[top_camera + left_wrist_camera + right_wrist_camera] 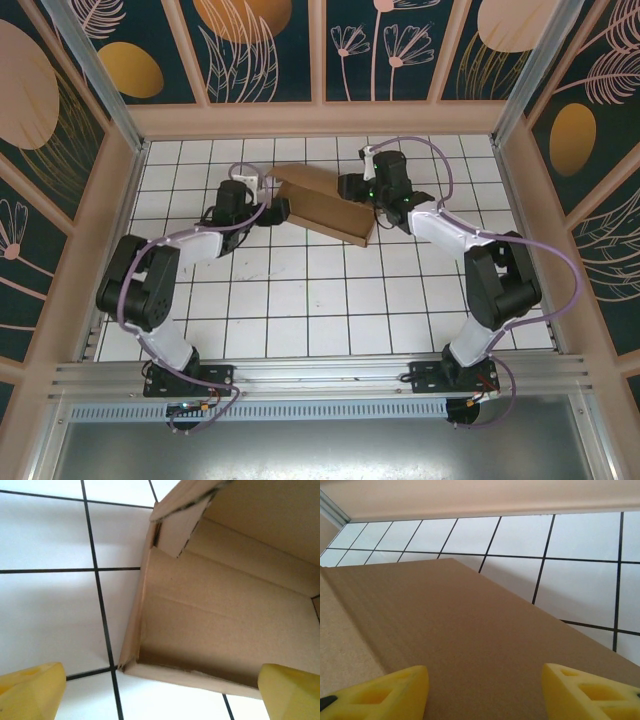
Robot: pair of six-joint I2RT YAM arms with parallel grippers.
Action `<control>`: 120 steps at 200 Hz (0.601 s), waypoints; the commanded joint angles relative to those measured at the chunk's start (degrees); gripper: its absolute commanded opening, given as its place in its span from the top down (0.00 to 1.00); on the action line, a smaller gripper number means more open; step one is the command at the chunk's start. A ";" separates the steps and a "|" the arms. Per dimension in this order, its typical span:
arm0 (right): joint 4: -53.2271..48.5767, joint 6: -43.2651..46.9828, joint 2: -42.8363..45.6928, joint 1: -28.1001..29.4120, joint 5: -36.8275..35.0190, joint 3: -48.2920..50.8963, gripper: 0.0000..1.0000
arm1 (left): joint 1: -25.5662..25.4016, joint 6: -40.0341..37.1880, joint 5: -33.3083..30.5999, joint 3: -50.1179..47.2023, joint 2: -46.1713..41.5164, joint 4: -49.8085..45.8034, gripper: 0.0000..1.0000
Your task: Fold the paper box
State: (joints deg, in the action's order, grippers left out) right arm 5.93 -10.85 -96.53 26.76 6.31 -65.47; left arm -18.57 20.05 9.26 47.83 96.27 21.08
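The paper box [325,210], plain brown cardboard, lies on the white tiles at mid-back, partly formed with raised walls and a slanting panel. My left gripper [278,210] is at its left end, open. In the left wrist view both yellow fingertips [30,692] stand wide apart, with the box's [225,605] near wall and corner between them but untouched. My right gripper [352,187] is at the box's back right. Its jaws [485,695] stand open just over a flat cardboard panel [445,630], and nothing is pinched.
A pink wooden frame [320,120] walls the tiled table [300,300] at the back and on both sides. An aluminium rail [320,375] runs along the near edge by the arm bases. Bare tiles stretch in front of the box.
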 commanded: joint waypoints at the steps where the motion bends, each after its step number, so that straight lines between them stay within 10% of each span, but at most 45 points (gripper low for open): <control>1: 2.41 -1.27 -1.56 0.48 1.42 0.96 0.39 | -0.33 0.78 -3.34 -5.47 -6.76 4.57 0.02; 56: 1.49 -1.62 -4.58 1.72 1.87 1.13 0.39 | -0.09 1.97 -2.05 -14.36 -20.31 14.51 0.01; 120: 2.43 -5.20 -7.05 3.47 -1.45 5.23 0.39 | 3.52 5.07 0.46 6.93 -3.45 -3.72 0.01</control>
State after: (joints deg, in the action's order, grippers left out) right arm 7.70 -13.93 -102.63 30.13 7.05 -61.80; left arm -16.97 24.40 7.66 46.28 85.06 26.96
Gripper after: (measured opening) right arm 0.611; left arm 0.988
